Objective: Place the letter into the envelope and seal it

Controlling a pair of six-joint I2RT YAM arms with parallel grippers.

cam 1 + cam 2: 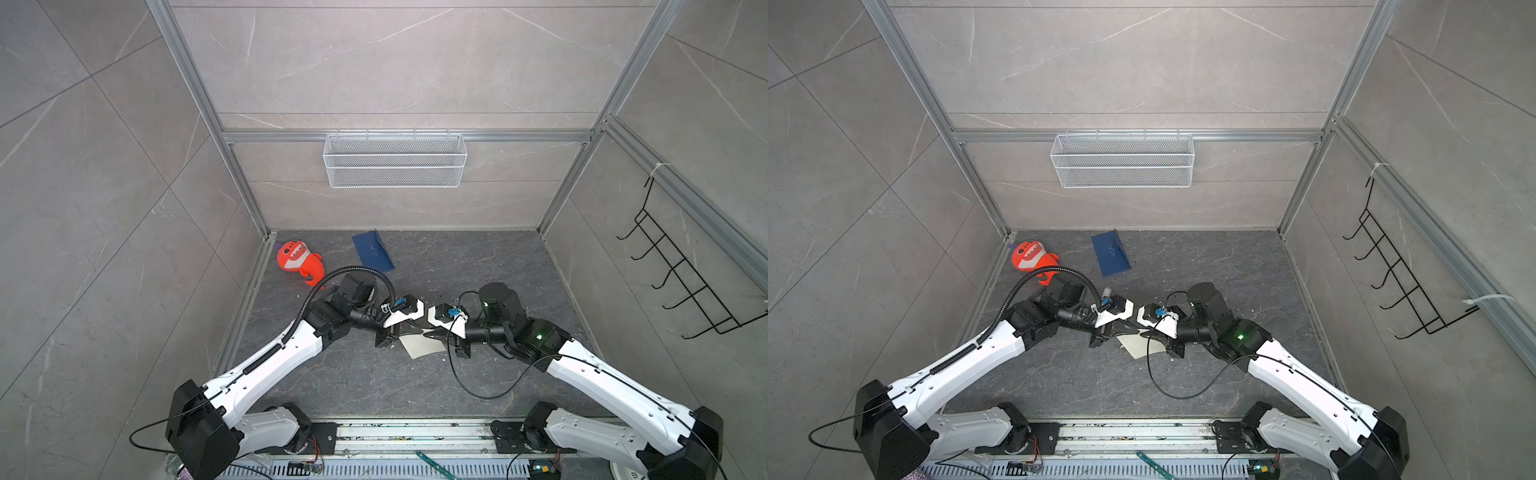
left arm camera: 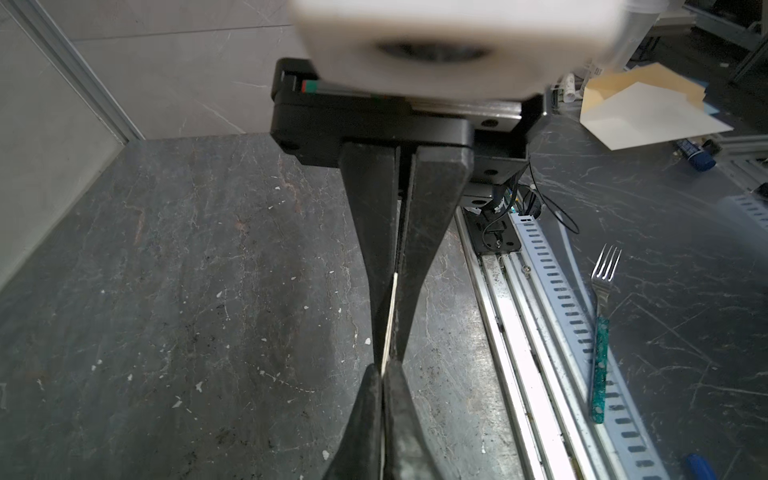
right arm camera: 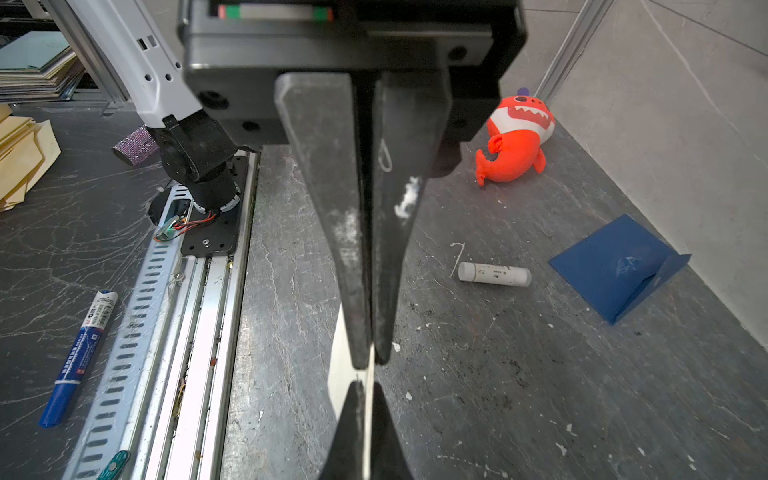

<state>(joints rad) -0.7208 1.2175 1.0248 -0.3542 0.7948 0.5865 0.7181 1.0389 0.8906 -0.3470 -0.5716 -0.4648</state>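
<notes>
Arms: two, reaching in from the lower left and lower right of both top views.
Grippers: two, meeting tip to tip just below frame centre.
Left gripper [image 1: 415,329]: clenched on the letter. In the left wrist view its two fingers [image 2: 361,415] rise from the bottom edge with the sheet's thin pale edge between them.
Right gripper [image 1: 433,333]: also clamped on the letter. In the right wrist view its two fingers [image 3: 349,428] pinch the sheet at the bottom edge.
Letter [image 1: 419,347]: one pale sheet, held by both grippers and spreading below their tips. I cannot tell whether its lower corner touches the floor.
Envelope [image 1: 372,251]: one, dark blue, on the floor above frame centre near the back wall. Its flap is raised, and it lies well apart from the letter.
Glue stick [image 3: 494,274]: one, lying on its side between the grippers and the envelope.
Toy [image 1: 297,259]: one, orange, left of the envelope.
Basket [image 1: 395,160]: one, white mesh, on the back wall.
Rack [image 1: 681,274]: one, black wire, on the right wall.
Fork [image 2: 602,311]: one, with a teal handle.
Marker [image 3: 79,357]: one, blue.
</notes>
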